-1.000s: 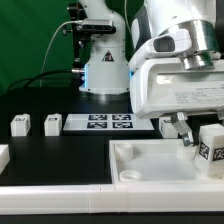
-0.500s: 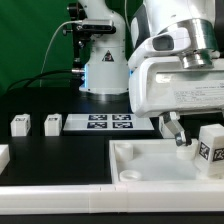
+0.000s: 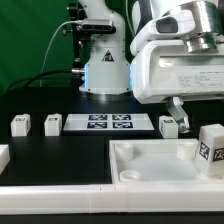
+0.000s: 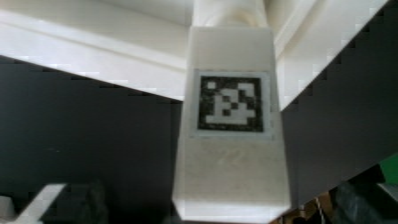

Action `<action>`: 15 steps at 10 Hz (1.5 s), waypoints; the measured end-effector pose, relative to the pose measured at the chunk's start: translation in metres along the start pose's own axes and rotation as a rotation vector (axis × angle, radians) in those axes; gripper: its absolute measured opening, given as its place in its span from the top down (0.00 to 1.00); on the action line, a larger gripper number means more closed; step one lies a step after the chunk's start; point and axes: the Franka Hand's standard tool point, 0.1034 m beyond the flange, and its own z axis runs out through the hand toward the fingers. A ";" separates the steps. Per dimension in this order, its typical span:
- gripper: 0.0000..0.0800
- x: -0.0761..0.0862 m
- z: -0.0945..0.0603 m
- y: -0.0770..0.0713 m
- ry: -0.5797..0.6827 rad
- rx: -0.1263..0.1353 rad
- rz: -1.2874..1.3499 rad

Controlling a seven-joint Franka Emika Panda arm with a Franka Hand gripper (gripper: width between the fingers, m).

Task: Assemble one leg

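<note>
In the exterior view, the pincer [image 3: 181, 118] is seen on the right, hanging from the arm's big white hand. Only one grey finger [image 3: 179, 108] is shown, slanting down just above and beside the leg [image 3: 168, 125]. The other finger is hidden, but the pincer is apart. The leg stands in the tray's corner, at the right of the view.

In the wrist view, the leg [image 4: 231, 150] is shown close and fills the middle. Its black-and-white tag [image 4: 231, 103] is turned to the camera, which the exterior view shows only small. Behind it, the white rim of the tray [image 4: 89, 55] and dark worktop are seen. A pale grey shape at one corner is too blurred to name.

Only the exterior view gives the surroundings. The tray [image 3: 150, 165] lies near, on the right. The leg [image 3: 211, 143] stands at its right edge. Two left legs [image 3: 19, 125] [image 3: 52, 124] stand left of the marker board. A white part [image 3: 3, 155] is cut off at the left edge. A second white arm [image 3: 103, 60] stands far behind. The hand blocks the upper right of the scene.
</note>
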 end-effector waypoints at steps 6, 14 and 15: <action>0.19 -0.008 0.000 -0.018 -0.371 0.091 0.010; 0.19 -0.006 0.011 -0.004 -0.498 0.101 0.018; 0.19 -0.007 0.012 -0.004 -0.499 0.101 0.018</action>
